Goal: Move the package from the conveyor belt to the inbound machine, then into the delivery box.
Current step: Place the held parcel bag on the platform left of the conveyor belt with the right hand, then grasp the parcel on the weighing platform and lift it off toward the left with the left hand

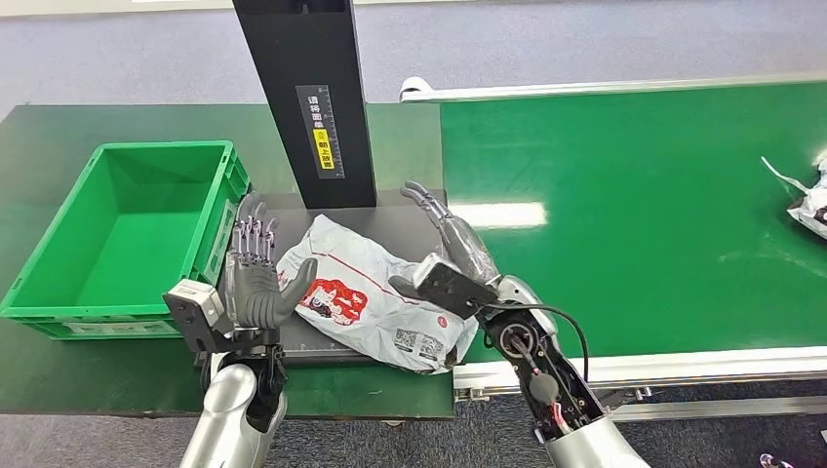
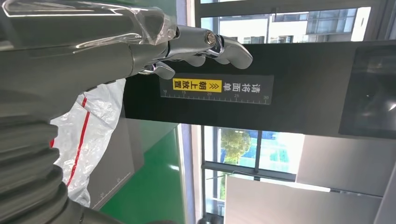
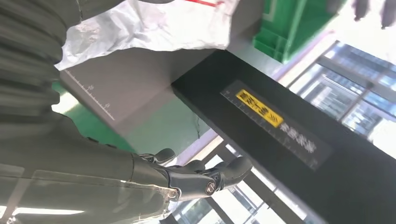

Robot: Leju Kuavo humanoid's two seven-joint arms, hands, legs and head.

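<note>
Package (image 1: 366,297): white poly mailer with red print, lying flat on the dark scanning plate of the inbound machine (image 1: 410,219), at the foot of its black upright post (image 1: 307,97). Its long axis runs diagonally, from the far-left corner near the post to the near-right corner, which overhangs the plate's front edge toward the conveyor belt (image 1: 634,214).

Left hand (image 1: 255,278): stands upright at the package's left edge, palm turned toward it, fingers (image 1: 252,239) straight and apart, gripping nothing. The thumb appears to touch or just overlap the bag's left edge; contact cannot be confirmed.

Right hand (image 1: 451,255): lies at the package's right side, fingers extended and spread, pointing away toward the post, holding nothing. The heel of the hand sits over or against the bag's right edge; whether it presses is not clear.

Key relation: the package lies between the two open hands, and the green delivery box (image 1: 132,234) stands just beside the plate on the robot's left. Judgement: the left hand is nearer the box, the right nearer the overhanging corner.

Hard to make out:
- underside of the bag and how far it overhangs;
- the wrist views show wrinkled film and the post's yellow label (image 2: 197,85), not fingertip contact;
- a second parcel (image 1: 809,200) on the belt is cut off at the picture edge.
</note>
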